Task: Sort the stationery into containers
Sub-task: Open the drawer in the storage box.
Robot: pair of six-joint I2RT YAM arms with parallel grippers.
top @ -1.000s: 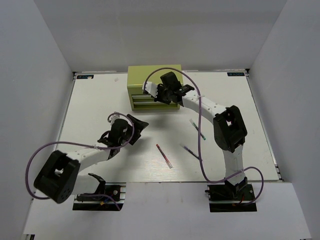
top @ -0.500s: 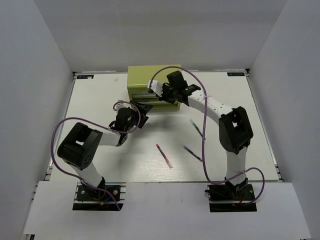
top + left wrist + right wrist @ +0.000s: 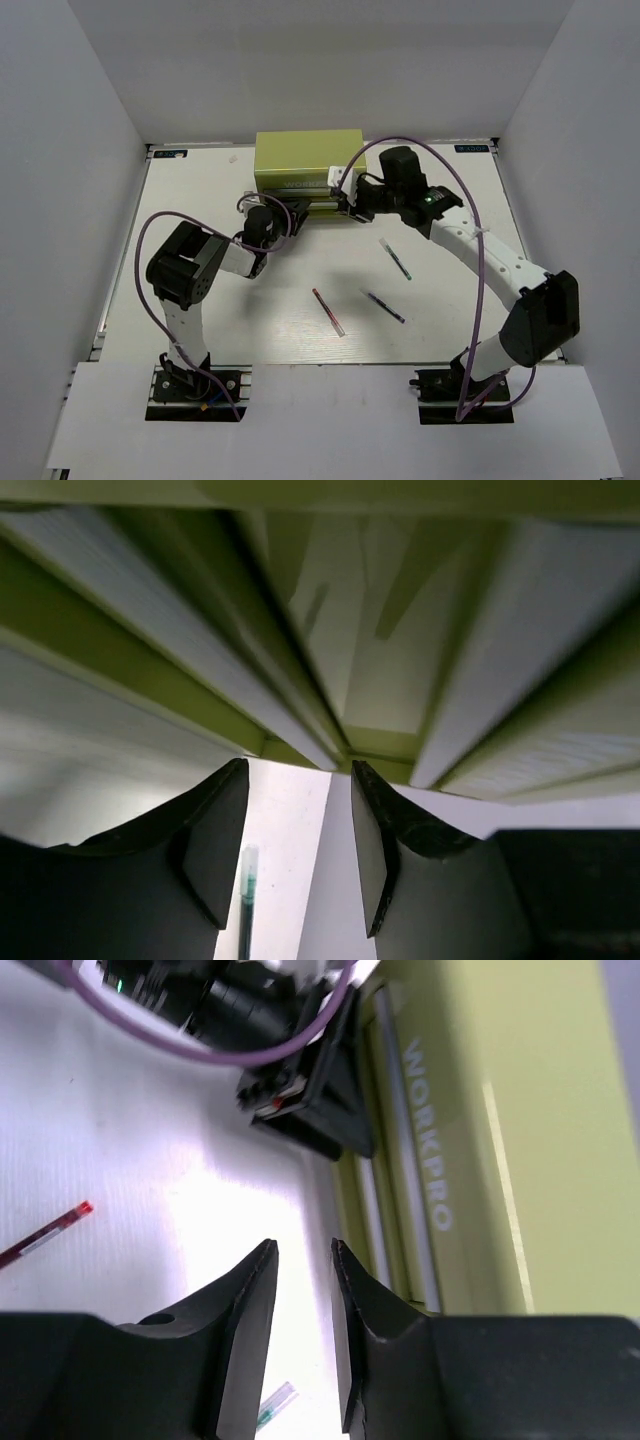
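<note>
The yellow-green chest [image 3: 305, 160] stands at the back of the table, its lettered front [image 3: 430, 1150] facing the arms. My left gripper [image 3: 290, 215] is right at the lower drawers [image 3: 380, 680], open, with only table between its fingers [image 3: 215, 850]. A teal pen [image 3: 245, 900] lies on the table off to its right. My right gripper [image 3: 350, 198] hovers by the chest's front right, open a little and empty [image 3: 303, 1248]. A red-white pen [image 3: 328, 312], a dark pen [image 3: 385, 307] and a teal pen [image 3: 395, 258] lie on the table.
The white table [image 3: 200, 300] is boxed in by grey walls on the left, right and back. A purple cable [image 3: 480, 260] loops over the right arm and another [image 3: 140, 260] over the left. The left gripper [image 3: 320, 1090] shows in the right wrist view.
My left arm has swung up from mid-table to the chest's front and its jaws have narrowed. My right gripper has drawn back rightward from the drawer front and opened.
</note>
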